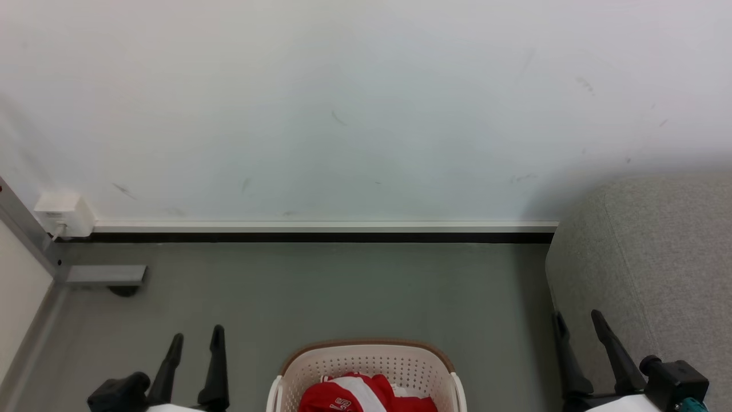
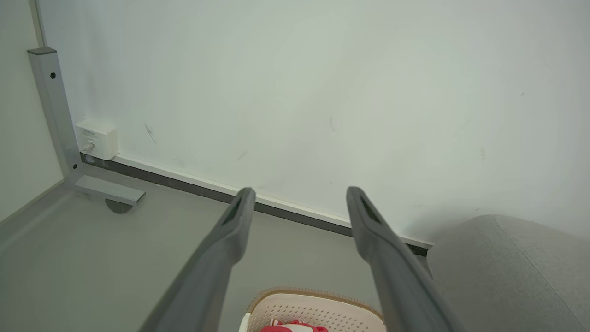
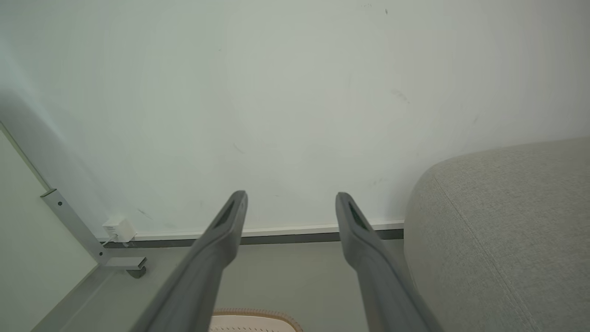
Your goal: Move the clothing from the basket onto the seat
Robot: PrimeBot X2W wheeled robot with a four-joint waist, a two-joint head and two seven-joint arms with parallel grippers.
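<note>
Long dark fingers [image 1: 216,366] — pale forearms [image 1: 620,407]

**Soft, even light; crisp frames**

Bright, diffuse light spreads evenly over the white wall [image 1: 366,103]. A soft shadow gathers on the wall above the grey sofa [image 1: 657,257] and dims the far left corner. The head view is sharp throughout. In the wrist views, wide-angle distortion tilts the baseboard [image 2: 299,211].

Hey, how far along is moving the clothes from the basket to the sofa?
Nothing looks done: the red clothing lies in the basket, none on the visible part of the seat. Nothing in hand: left gripper and right gripper hang open, empty. Whole move remains.
</note>
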